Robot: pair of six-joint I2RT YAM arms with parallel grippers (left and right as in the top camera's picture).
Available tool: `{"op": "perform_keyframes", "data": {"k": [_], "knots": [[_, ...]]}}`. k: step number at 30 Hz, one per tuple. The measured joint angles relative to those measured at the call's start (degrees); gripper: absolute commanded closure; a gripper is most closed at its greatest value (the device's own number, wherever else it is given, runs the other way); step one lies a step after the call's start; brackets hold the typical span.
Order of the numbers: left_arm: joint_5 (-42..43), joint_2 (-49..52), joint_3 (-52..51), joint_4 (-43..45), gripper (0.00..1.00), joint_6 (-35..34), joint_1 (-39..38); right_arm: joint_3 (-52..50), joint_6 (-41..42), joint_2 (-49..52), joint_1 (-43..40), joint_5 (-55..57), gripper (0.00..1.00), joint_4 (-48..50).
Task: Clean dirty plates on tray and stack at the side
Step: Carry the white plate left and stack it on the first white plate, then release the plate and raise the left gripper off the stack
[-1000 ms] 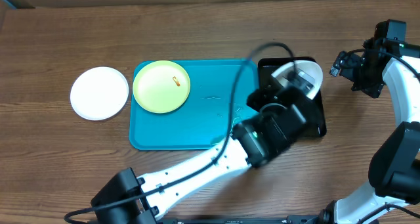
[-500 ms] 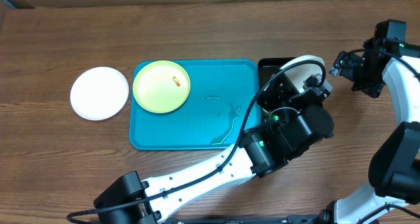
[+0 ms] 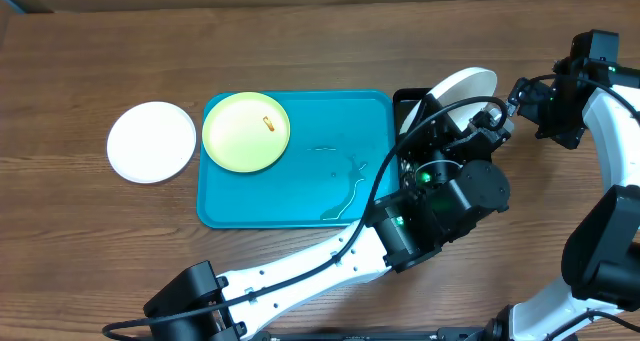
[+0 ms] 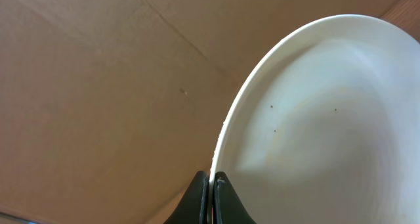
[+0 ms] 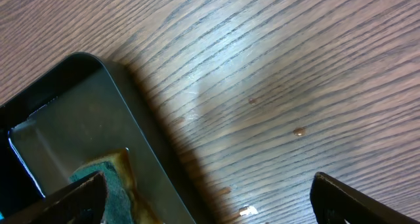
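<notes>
- While its two dark tapered fingers are pressing together on the thin rim, the left gripper (image 4: 212, 182) is clamping a white plate (image 4: 315, 119); the plate is standing tilted on edge, smooth and glossy, with a few tiny dark specks on its shallow face; plain brown cardboard (image 4: 98, 86) is filling the view behind it.
- Seen from overhead, that plate is hanging above the far end of the black basin (image 3: 405, 103), a rounded rectangle lying just right of the tray.
- The right gripper (image 5: 209, 196) is hovering with its fingers spread wide and nothing between them, over the grained wooden table (image 5: 275, 73) beside the basin's corner; a green pad (image 5: 98, 175) with a tan edge is lying inside the basin.
- The turquoise tray (image 3: 300, 196), smooth plastic with a low rim, is carrying a thin pale streak of water (image 3: 352, 189); the pale yellow-green plate (image 3: 240, 136) is lying flat in its far-left corner, bearing a small orange smear (image 3: 267, 123).
- Farthest left, a second white plate (image 3: 151, 141) is lying flat on the bare wood, just off the tray.
</notes>
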Motion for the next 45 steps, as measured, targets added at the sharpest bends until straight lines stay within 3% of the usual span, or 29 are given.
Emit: {"op": "perform_keyframes", "data": {"k": [6,10,13,19,26,29,35,40,45], "knots": [[-1.4,0.0,0.0,-1.5,0.96,-3.2,0.5,0.0,0.0,0.0,0.0,0.0,0.00,0.0],[-0.3,0.0,0.5,-13.4,0.96,-14.9,2.1,0.0,0.0,0.0,0.0,0.0,0.00,0.1],[4.9,0.1,0.5,-23.7,0.96,-26.0,4.4,0.0,0.0,0.0,0.0,0.0,0.00,0.0],[23.7,0.4,0.5,-31.1,0.96,-44.3,13.3,0.0,0.0,0.0,0.0,0.0,0.00,0.0],[54.2,0.4,0.5,-34.1,0.96,-55.7,31.0,0.0,0.0,0.0,0.0,0.0,0.00,0.0],[68.9,0.4,0.5,-36.6,0.96,-58.7,41.7,0.0,0.0,0.0,0.0,0.0,0.00,0.1],[84.4,0.4,0.7,-49.4,0.96,-60.3,62.2,0.0,0.0,0.0,0.0,0.0,0.00,0.0],[86.2,0.4,0.8,-57.6,0.96,-57.6,77.0,0.0,0.0,0.0,0.0,0.0,0.00,0.0],[79.9,0.4,0.8,-61.6,0.96,-55.6,90.3,0.0,0.0,0.0,0.0,0.0,0.00,0.0]]}}
